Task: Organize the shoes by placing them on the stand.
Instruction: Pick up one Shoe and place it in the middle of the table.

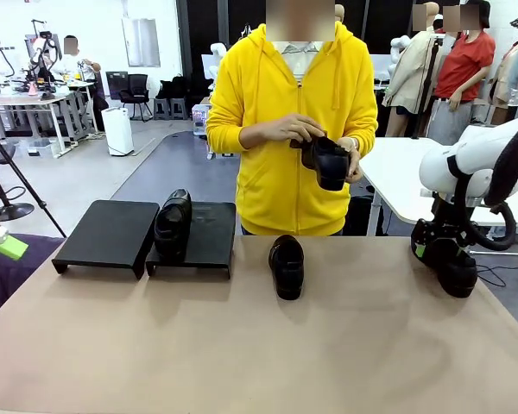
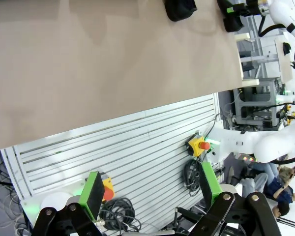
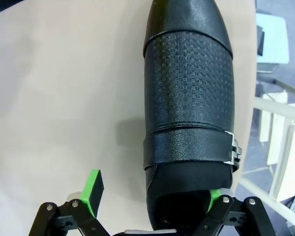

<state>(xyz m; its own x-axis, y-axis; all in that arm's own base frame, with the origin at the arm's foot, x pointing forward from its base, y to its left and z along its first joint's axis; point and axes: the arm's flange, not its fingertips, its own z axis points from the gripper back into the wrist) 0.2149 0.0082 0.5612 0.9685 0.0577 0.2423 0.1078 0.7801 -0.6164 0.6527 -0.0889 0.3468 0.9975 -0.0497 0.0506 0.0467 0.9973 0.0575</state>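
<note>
left gripper point(image 2: 150, 192): wide open, nothing in it, off the table point(image 1: 155, 345) near edge
right gripper point(image 3: 155, 196): wide open too, straddling right-side shoe point(image 3: 187, 98), one pad point(image 3: 93, 189) clear of it, no grip
stand point(image 1: 112, 228): far left, racked shoe point(image 1: 173, 226) on its right section
loose shoe point(image 1: 287, 266): mid-table
last shoe point(image 1: 325, 160): up in person's hands point(image 1: 289, 129)

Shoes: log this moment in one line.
stand shoe: on stand | mid shoe: on table | third shoe: in person's hands | right tool: open, astride fourth shoe | left tool: open, empty

Grey floor point(image 1: 155, 172), white tables point(image 1: 414, 185), black office chairs point(image 1: 138, 90) behind.
</note>
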